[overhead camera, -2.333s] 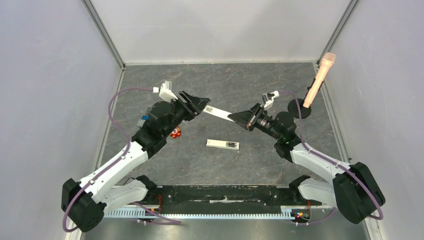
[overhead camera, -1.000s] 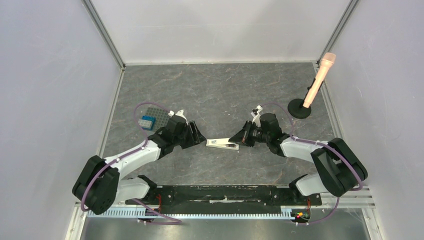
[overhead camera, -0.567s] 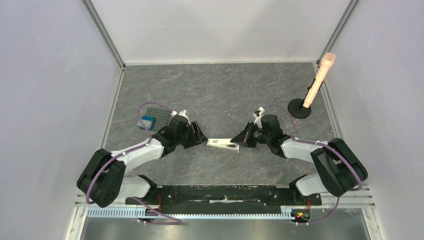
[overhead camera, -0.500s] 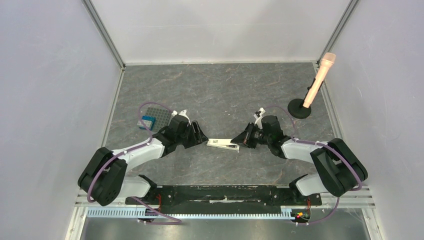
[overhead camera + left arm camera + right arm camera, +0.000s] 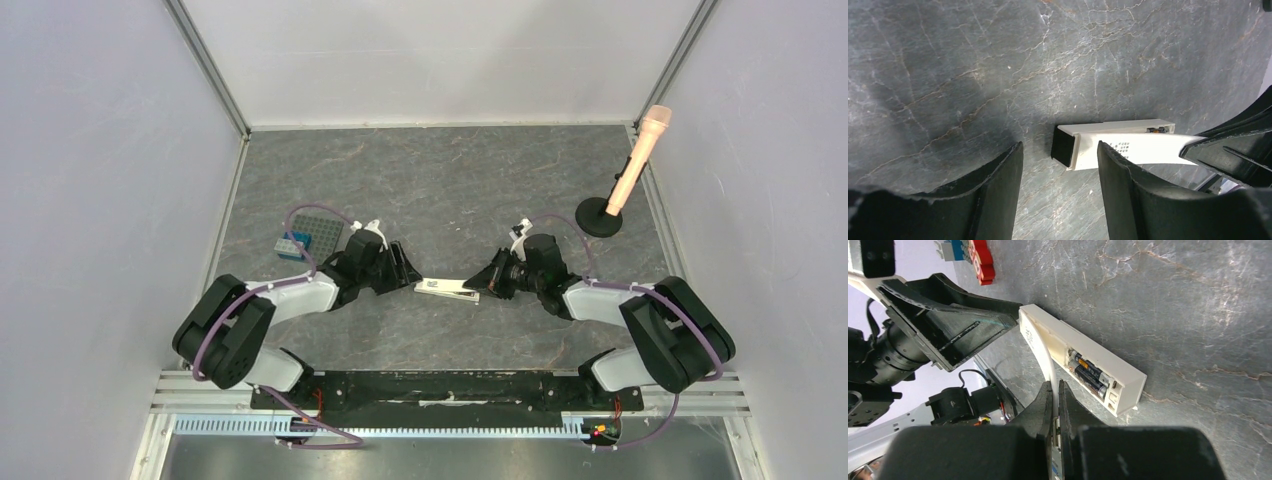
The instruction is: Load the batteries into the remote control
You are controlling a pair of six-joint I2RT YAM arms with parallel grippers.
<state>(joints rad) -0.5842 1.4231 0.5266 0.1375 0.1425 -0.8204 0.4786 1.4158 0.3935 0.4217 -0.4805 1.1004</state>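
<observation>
Work surface: dark grey marbled stone-look tabletop [image 5: 440, 180], matte, w/ pale veining. Enclosure: plain pale grey-white wall panels [image 5: 100, 150] on L, rear, R. Silver metal corner posts [image 5: 205, 65] at rear corners. Lighting: even, diffuse; shadows soft.

Remote [image 5: 447, 289], cover [image 5: 1046, 360] white; batts [image 5: 1087, 372] blk; table [image 5: 440, 180] grey-marbled; mic [image 5: 640, 150] pink.

A robotics lab cell is suggested by a grey tabletop [image 5: 440, 180] enclosed by white panels [image 5: 440, 60] and aluminium framing [image 5: 205, 65].
</observation>
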